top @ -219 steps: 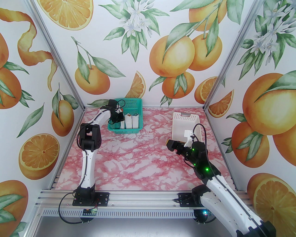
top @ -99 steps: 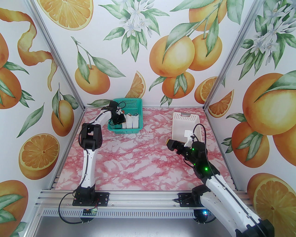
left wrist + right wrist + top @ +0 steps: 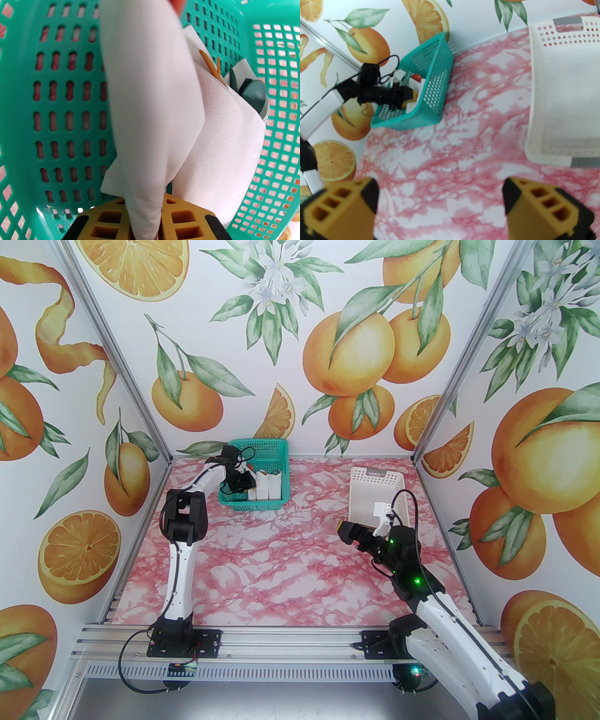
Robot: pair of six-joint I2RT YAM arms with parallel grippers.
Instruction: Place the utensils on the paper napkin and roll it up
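**Left jaws clamped on the rolled napkin, standing it in the teal basket.**

The napkin (image 3: pixel 150 93) is a white roll, pinched at its lower end between the yellow pads (image 3: pixel 178 218) of the left jaws, which are nearly together on the paper. It stands upright inside the basket (image 3: pixel 58 93), just beside other wrapped bundles (image 3: pixel 222 145), likely so that it leans with them and does not unroll. An orange-red tip (image 3: pixel 177 4) peeps from its top, so the utensils seem to be wrapped inside, though I cannot tell which one shows. The right jaws gape wide above the counter (image 3: pixel 450 145), holding and touching nothing, near the white basket (image 3: pixel 562 98), probably parked out of the way.
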